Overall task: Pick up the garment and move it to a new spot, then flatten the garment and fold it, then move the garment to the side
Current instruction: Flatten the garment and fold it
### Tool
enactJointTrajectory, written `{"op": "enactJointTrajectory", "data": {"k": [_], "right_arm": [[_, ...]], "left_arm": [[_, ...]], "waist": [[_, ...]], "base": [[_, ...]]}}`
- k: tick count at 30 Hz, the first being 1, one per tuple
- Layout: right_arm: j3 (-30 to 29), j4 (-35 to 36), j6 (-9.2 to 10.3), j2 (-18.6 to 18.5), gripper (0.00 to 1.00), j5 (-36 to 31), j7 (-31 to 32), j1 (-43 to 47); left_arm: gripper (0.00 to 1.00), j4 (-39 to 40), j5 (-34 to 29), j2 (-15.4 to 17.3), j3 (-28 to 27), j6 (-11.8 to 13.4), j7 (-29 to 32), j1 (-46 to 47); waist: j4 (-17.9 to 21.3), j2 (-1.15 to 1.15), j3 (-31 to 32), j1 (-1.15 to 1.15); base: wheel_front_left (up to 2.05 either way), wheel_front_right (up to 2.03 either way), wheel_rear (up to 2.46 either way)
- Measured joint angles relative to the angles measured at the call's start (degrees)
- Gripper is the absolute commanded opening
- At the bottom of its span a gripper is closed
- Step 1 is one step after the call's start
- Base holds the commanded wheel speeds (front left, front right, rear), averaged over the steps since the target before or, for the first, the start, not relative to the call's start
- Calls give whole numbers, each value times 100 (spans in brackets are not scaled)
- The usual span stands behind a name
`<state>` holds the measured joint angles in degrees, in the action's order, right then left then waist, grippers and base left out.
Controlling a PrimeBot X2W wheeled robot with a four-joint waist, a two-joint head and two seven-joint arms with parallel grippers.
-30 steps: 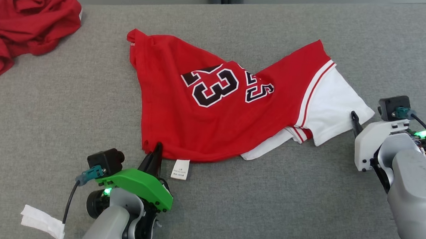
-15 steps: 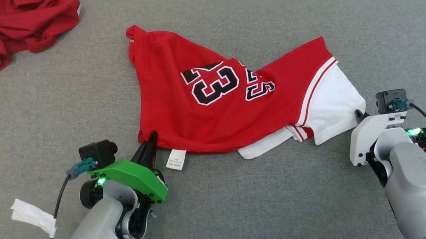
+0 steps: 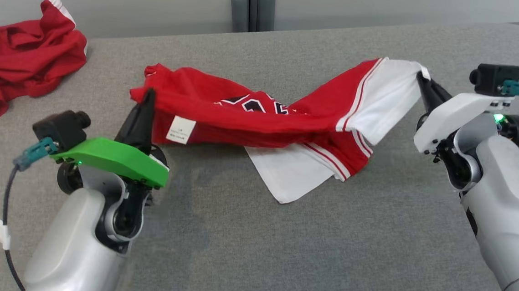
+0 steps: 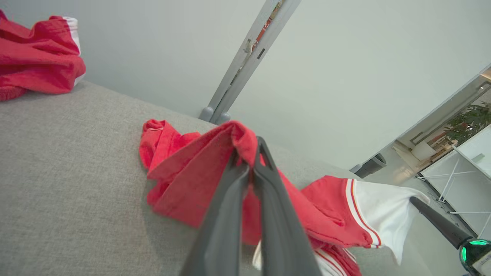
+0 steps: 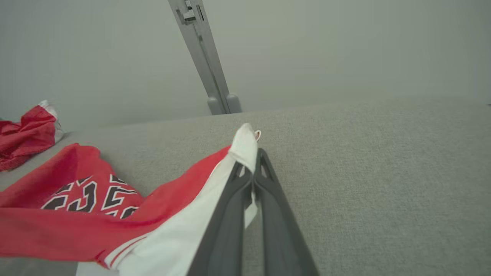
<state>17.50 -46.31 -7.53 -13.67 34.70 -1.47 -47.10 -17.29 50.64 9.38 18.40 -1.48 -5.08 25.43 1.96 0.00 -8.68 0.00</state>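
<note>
head view shows you the red jersey (image 3: 243,119) hanging between both arms, its middle resting on the table (image 3: 252,254). left pincer (image 3: 149,94) grips the red hem, right pincer (image 3: 422,80) grips the white sleeve. pick-up looks begun; moving, flattening, folding, putting aside remain.

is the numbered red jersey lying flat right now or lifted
Lifted and sagging, not flat: the left gripper and right gripper each pinch an end of the jersey, its middle drooping onto the grey surface.
</note>
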Motion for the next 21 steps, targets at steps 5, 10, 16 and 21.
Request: {"op": "enactJointTrajectory", "data": {"k": [5, 10, 16, 21], "right_arm": [[-7, 1149, 1, -299, 0, 835, 140, 116], [-279, 2314, 2, -538, 0, 1283, 364, 278], [-929, 3801, 2, -569, 0, 1474, 879, 459], [-1577, 4848, 2, -454, 0, 1189, 1479, 567]], "left_arm": [[0, 780, 183, 229, -221, 89, 259, 224], [0, 1650, 205, 471, -338, 260, 572, 425], [0, 2742, 202, 730, -387, 460, 968, 748], [0, 3397, 154, 877, -401, 703, 1315, 981]], "waist": [[122, 0, 370, 0], [246, 0, 734, 0], [432, 0, 1071, 0], [590, 0, 1237, 0]], "base": [[0, 0, 0], [0, 0, 0], [0, 0, 0], [0, 0, 0]]}}
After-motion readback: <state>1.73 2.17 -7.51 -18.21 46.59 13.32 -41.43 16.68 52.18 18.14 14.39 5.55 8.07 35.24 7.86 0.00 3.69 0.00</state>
